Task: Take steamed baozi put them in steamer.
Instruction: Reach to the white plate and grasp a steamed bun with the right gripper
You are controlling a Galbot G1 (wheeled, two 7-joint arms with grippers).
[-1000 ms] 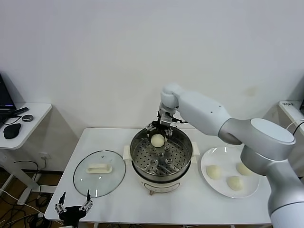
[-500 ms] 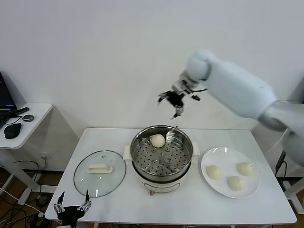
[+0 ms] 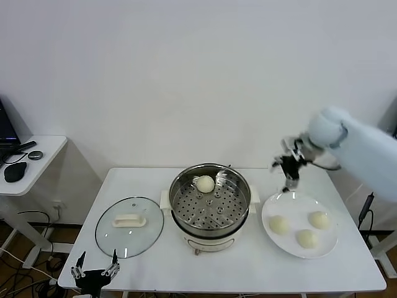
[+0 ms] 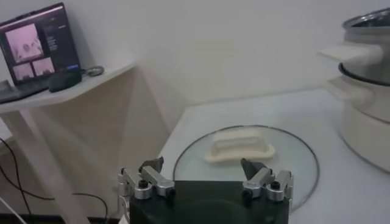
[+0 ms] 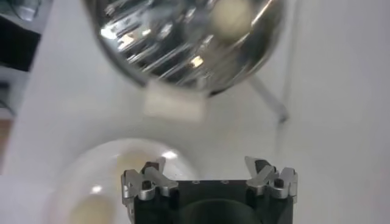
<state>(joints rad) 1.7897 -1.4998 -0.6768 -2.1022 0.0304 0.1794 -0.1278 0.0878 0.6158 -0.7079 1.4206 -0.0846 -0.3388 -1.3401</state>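
Baozi (image 3: 205,184) number one sits in the steamer (image 3: 211,200); three wait on the plate (image 3: 329,245), just below the right gripper (image 3: 289,180), jaws wide and empty. Left gripper (image 3: 94,271) idles, open.

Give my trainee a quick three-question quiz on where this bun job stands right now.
1. How many steamed baozi lie in the steamer?
2. True or false: the right claw is carrying a bun.
3. What does the right claw hang above: A) glass lid, B) plate, C) steamer?

Key: 1) One; three wait on the plate. 2) False; it is open and empty. 3) B. The left claw sits parked at the table's front edge.
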